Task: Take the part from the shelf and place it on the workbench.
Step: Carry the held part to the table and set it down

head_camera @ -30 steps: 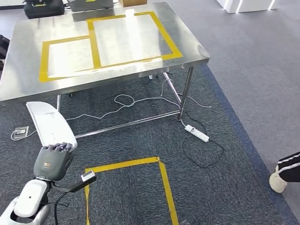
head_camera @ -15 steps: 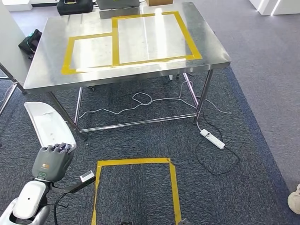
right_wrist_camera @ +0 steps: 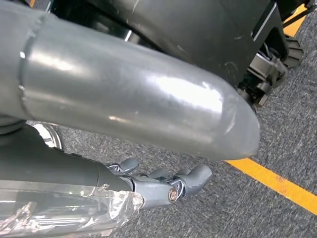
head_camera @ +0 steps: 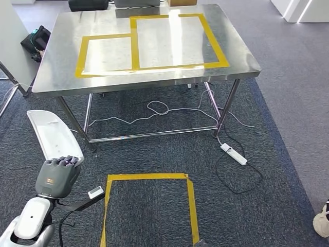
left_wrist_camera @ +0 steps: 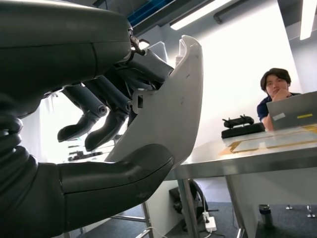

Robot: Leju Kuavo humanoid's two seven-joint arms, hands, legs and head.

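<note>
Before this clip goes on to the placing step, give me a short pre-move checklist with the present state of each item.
1. Part in hand: ok. The left hand grips the white curved part, thumb under it and fingers on top in the left wrist view.
2. Workbench ahead: ok. The steel workbench stands in front of the robot, across the carpet.
3. Drop zone free: ok. The yellow taped rectangles on the top hold nothing.
4. Floor path: not ok. A white cable and power strip lie under and beside the bench.
5. Right hand free: ok. Its fingers are extended over the carpet and hold nothing.
6. People nearby: not ok. A shoe is at the right edge.
</note>
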